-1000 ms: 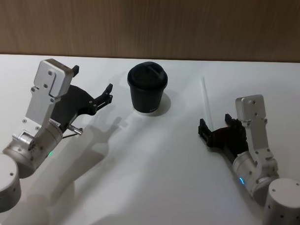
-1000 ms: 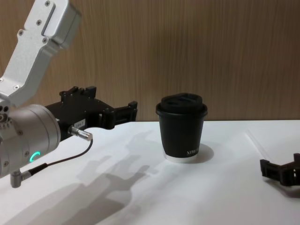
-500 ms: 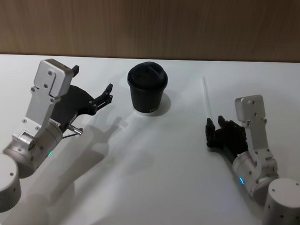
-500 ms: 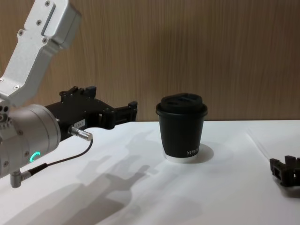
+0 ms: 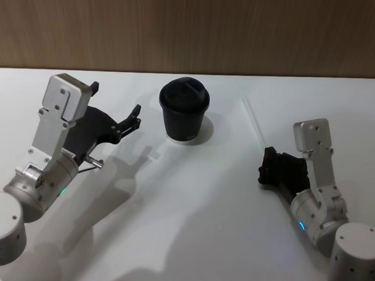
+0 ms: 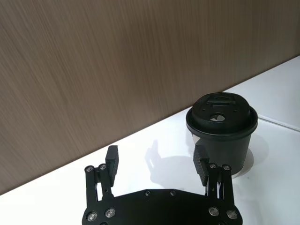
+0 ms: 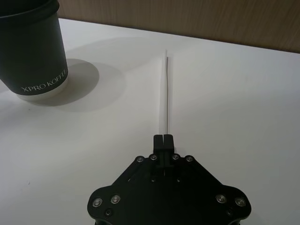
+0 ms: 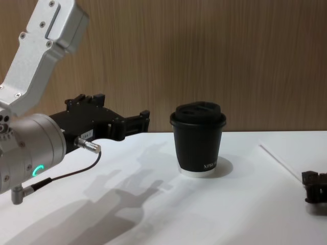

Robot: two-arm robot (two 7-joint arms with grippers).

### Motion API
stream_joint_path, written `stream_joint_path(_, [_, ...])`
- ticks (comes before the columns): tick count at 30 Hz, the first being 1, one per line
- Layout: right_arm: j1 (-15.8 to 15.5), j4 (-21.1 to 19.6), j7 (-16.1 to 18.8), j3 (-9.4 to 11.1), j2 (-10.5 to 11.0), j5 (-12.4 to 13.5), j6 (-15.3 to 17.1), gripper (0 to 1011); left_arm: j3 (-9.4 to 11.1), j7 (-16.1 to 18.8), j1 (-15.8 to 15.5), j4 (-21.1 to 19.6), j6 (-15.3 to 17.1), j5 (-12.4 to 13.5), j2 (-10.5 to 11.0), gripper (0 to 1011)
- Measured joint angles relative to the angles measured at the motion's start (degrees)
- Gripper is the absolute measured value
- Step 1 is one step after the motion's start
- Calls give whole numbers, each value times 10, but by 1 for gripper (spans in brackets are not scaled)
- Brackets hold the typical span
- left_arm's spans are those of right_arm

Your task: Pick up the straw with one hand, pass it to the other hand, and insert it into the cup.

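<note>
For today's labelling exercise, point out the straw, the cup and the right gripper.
straw (image 7: 166, 93), right wrist view, middle of the tube.
cup (image 5: 185, 124), head view, black side wall.
right gripper (image 7: 163, 138), right wrist view, between its shut fingertips.

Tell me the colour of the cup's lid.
Black lid, clearest in the left wrist view.

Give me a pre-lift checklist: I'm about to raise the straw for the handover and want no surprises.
1. Right pincer shut on the near end of the straw: ok.
2. Straw straight and apart from the cup: ok.
3. Left pincer open, hovering left of the cup, ready to receive: ok.
4. Cup upright, lid on, hole showing: ok.
5. Straw's far end off the table: cannot tell.
</note>
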Motion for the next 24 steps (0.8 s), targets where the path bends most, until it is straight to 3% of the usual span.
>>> stream_joint_path(10, [0,3,-2,2,-1,-5,-14,0,0,0,0,0,0,0,0,1003])
stream_joint_path(24, [1,9,-11,0,9,-44,-103,0,0,0,0,0,0,0,0,1003])
